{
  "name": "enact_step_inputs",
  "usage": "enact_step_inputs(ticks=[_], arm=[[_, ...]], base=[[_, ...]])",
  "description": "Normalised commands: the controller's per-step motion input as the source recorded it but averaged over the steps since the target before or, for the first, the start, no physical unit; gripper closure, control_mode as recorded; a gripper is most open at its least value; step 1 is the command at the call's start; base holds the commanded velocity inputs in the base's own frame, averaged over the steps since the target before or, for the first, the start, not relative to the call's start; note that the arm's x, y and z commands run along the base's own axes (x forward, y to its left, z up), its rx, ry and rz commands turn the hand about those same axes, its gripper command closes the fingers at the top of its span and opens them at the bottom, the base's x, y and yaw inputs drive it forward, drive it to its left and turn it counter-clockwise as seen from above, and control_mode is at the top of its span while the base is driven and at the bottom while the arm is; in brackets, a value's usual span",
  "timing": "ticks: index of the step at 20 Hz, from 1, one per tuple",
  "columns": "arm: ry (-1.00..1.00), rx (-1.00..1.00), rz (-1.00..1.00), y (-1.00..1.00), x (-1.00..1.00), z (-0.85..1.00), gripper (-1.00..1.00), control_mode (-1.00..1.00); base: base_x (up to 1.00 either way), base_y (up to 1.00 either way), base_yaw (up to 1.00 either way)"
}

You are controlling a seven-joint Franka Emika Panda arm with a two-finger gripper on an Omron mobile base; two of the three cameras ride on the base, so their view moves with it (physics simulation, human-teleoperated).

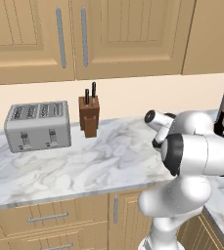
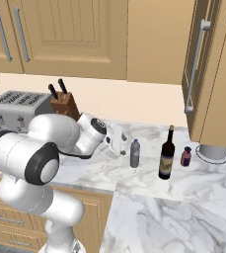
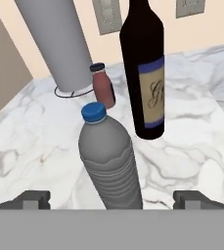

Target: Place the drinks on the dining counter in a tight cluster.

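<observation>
Three drinks crowd together, so the wide-open pincer (image 3: 111,197) facing the small grey blue-capped plastic bottle (image 3: 109,161) risks toppling the tall dark wine bottle (image 3: 144,68).

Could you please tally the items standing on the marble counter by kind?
Bottles: 3 (wine bottle, grey bottle, reddish bottle)
Toasters: 1 (toaster)
Knife blocks: 1 (knife block)
Grey canisters: 1 (canister)
Total: 6
</observation>
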Motion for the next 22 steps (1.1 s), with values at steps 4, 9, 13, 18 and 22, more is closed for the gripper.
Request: enact_step_inputs(ticks=[4,9,13,18,22], arm=[[0.06,-0.05,0.0,-0.08,0.08,-0.04,-1.0,-1.0],[0.07,-0.02,-0.01,-0.22,0.0,-0.08,-1.0,-1.0],[0.07,-0.02,-0.01,-0.13,0.0,0.0,-1.0,-1.0],[0.05,-0.01,-0.01,-0.13,0.0,0.0,-1.0,-1.0],[0.06,0.0,-0.01,-0.02,0.0,-0.02,-1.0,-1.0]], base=[[0.0,0.0,0.0],[0.0,0.0,0.0],[0.0,0.0,0.0],[0.0,0.0,0.0],[0.0,0.0,0.0]])
